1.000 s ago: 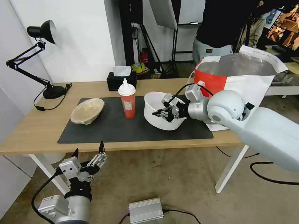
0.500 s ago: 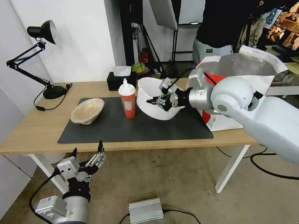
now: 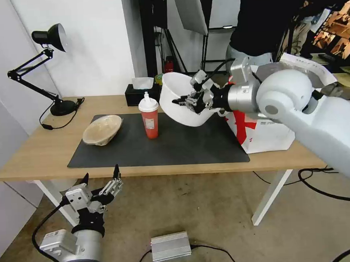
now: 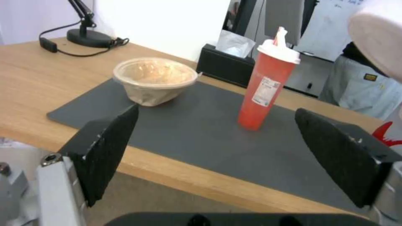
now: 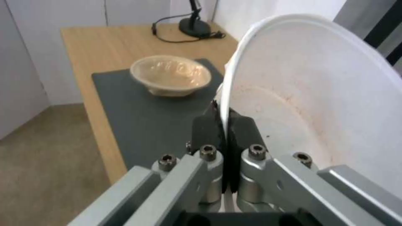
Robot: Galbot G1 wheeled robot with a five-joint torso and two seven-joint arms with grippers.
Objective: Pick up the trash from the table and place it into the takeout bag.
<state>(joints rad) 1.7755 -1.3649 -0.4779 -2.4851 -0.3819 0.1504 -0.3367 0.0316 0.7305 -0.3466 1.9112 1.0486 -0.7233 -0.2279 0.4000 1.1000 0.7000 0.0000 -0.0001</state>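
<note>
Trash item one, white bowl (image 3: 176, 98): held in the air above the mat's (image 3: 175, 146) far right part, tilted on its side with the opening facing up and to the robot's right; right gripper (image 3: 192, 100) pinches its near rim, pads (image 5: 209, 128) closed tight on the thin wall, one inside and one outside; reddish smears on the inner wall. Bowl hangs just beside the bag (image 3: 266, 133), which stands at the table's (image 3: 40, 150) right end, mouth open, silvery lining showing. Item two, red cup (image 3: 149, 116) with white domed lid: upright on the mat, near the raised bowl, on its left. Item three, beige bowl (image 3: 102, 129): on the mat's left end, leaning, well apart from both grippers. Left gripper (image 3: 101, 176): below the table's front edge, jaws spread wide, holding nothing; its wrist view faces the cup and beige bowl across the mat. Lamp (image 3: 50, 67) at far left corner; tissue box (image 3: 140, 94) behind the cup
</note>
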